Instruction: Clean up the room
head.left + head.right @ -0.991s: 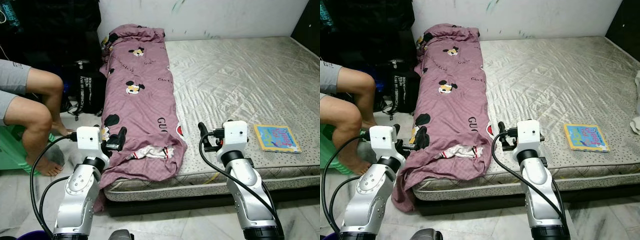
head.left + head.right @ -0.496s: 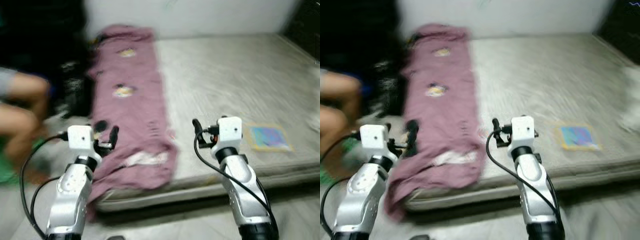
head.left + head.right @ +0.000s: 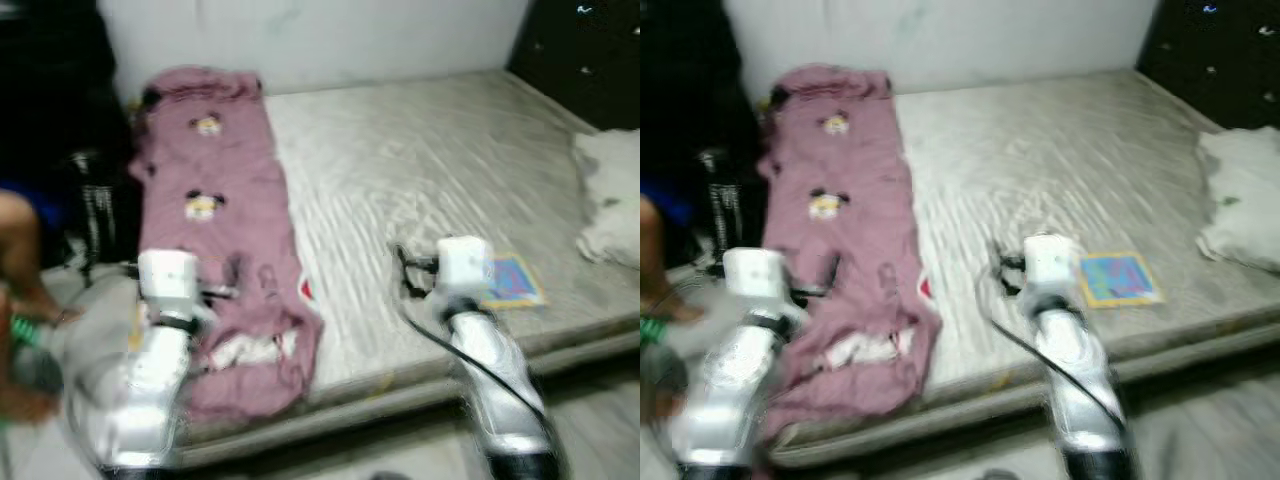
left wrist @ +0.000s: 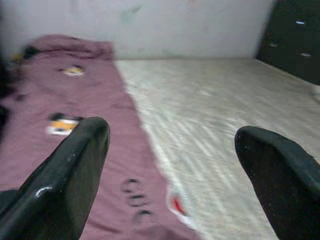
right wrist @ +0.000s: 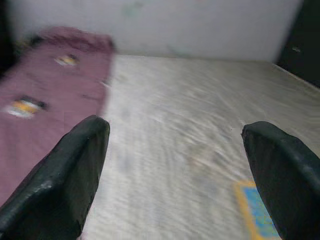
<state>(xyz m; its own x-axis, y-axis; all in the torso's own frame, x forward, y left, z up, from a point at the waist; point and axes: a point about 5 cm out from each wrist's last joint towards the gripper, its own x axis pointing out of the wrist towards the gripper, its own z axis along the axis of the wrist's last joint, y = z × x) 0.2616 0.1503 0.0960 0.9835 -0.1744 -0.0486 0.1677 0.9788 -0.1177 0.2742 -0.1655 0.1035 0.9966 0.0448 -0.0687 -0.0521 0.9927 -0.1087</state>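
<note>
A mattress point(image 3: 420, 170) is lying on a low dark base against the wall point(image 3: 330, 35). A blanket point(image 3: 215, 220) is stretching along its left side, a book point(image 3: 512, 282) is lying near its front edge, and a cloth point(image 3: 608, 200) is sitting at its right edge.

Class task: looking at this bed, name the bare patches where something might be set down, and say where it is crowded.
The mattress is bare between the purple blanket and the whitish cloth pile, from the wall down to the colourful book. The blanket's strip along the left edge is crowded.
</note>
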